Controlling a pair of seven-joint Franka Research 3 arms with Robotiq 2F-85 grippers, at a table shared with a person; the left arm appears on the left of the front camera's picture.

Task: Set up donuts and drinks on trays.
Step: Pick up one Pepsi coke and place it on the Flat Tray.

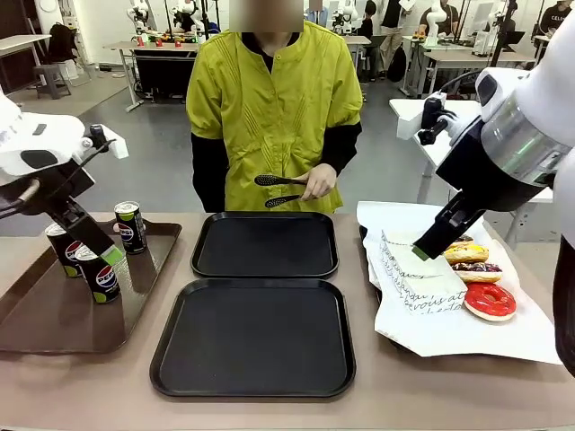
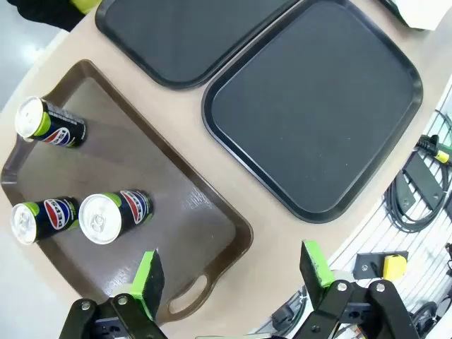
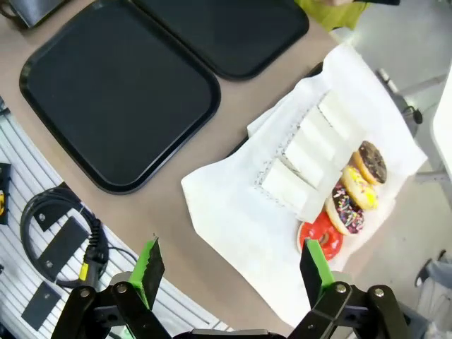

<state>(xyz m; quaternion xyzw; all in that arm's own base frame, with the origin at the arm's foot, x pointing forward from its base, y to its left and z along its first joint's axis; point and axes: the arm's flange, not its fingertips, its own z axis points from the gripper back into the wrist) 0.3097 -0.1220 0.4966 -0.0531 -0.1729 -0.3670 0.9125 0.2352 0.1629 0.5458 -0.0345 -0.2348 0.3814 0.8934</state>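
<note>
Left gripper spread wide above the brown tray, three Pepsi cans upright below; right gripper equally wide near the donuts on white paper. Drop straight, centre pads round the nearest can, then across to the black trays

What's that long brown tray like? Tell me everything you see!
The long brown tray looks like smooth plastic, with a raised rim, rounded corners and a cut-out handle at one end. It lies flat on the tan table, on the robot's left. Three black Pepsi cans stand upright on it.
</note>
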